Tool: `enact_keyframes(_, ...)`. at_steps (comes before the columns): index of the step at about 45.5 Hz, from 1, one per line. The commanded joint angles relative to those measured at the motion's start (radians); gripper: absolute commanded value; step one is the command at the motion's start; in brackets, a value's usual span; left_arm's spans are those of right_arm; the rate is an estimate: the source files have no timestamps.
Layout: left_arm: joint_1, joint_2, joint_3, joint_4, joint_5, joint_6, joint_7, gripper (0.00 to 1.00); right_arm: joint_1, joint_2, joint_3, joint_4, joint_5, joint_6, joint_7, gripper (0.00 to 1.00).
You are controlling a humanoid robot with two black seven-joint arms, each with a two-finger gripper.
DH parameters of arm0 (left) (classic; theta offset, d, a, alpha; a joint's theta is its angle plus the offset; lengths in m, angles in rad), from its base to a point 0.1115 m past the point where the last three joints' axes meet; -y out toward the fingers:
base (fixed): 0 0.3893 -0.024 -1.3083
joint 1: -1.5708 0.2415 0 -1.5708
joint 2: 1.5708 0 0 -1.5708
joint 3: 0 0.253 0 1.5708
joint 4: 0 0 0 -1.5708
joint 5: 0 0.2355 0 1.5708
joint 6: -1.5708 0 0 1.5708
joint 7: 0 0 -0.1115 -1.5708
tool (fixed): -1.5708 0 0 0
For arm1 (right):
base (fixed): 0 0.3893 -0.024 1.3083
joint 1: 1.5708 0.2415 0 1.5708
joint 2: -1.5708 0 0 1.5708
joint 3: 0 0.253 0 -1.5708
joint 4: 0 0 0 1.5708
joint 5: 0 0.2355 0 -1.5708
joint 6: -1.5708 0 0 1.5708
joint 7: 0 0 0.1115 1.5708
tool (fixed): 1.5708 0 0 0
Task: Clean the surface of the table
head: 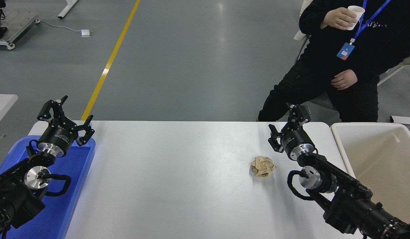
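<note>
The large, smooth, matte white rectangular table surface (178, 186) fills the lower middle of the view, its rounded far corners showing against the grey floor (198, 56), which carries a yellow painted line (108, 63) running away toward the top. A person in dark clothes (344, 66) sits just past the table's far right corner, wearing a blue lanyard with a badge (345, 50) and holding a small white paper cup (355, 16) up in 1 hand, the other hand resting on a thigh. At the right end stands a deep cream-beige plastic bin (344, 146), its near wall just beside the tabletop's edge. At the left end lies a flat blue plastic tray (72, 186), overlapping the table's left side. The robot's 2 black arms come in from the bottom corners. The left gripper (70, 119) hangs over the tray's far edge with its fingers spread well apart, clasping nothing. The right gripper (286, 124) hovers above the table near its far right, between the bin and the middle, its fingers likewise parted and empty. On the bare white top, just left of the right arm's wrist and apart from the fingers, sits a small crumpled wad of tan paper (263, 166), the only loose thing on the surface.
</note>
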Motion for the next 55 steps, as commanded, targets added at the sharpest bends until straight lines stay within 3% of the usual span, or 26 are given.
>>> enact_keyframes(1,0.0,0.0,0.0,0.0,0.0,0.0,0.0,1.0,0.038,-0.097,-0.162,0.057,-0.101,-0.007,0.003,1.0)
enact_keyframes(16,0.0,0.0,0.0,0.0,0.0,0.0,0.0,1.0,0.151,-0.243,-0.311,0.169,-0.253,-0.011,0.0,1.0)
enact_keyframes(28,0.0,0.0,0.0,0.0,0.0,0.0,0.0,1.0,0.151,-0.278,-0.158,0.327,-0.069,-0.09,0.003,1.0)
enact_keyframes(39,-0.002,0.0,0.0,0.0,0.0,0.0,0.0,1.0,0.139,-0.246,-0.05,0.322,-0.063,-0.093,0.006,1.0)
enact_keyframes(50,0.0,0.0,0.0,0.0,0.0,0.0,0.0,1.0,0.145,-0.284,-0.083,0.333,-0.077,-0.148,0.004,1.0)
enact_keyframes(55,-0.002,0.0,0.0,0.0,0.0,0.0,0.0,1.0,0.202,-0.315,-0.282,0.333,-0.154,-0.157,-0.002,1.0)
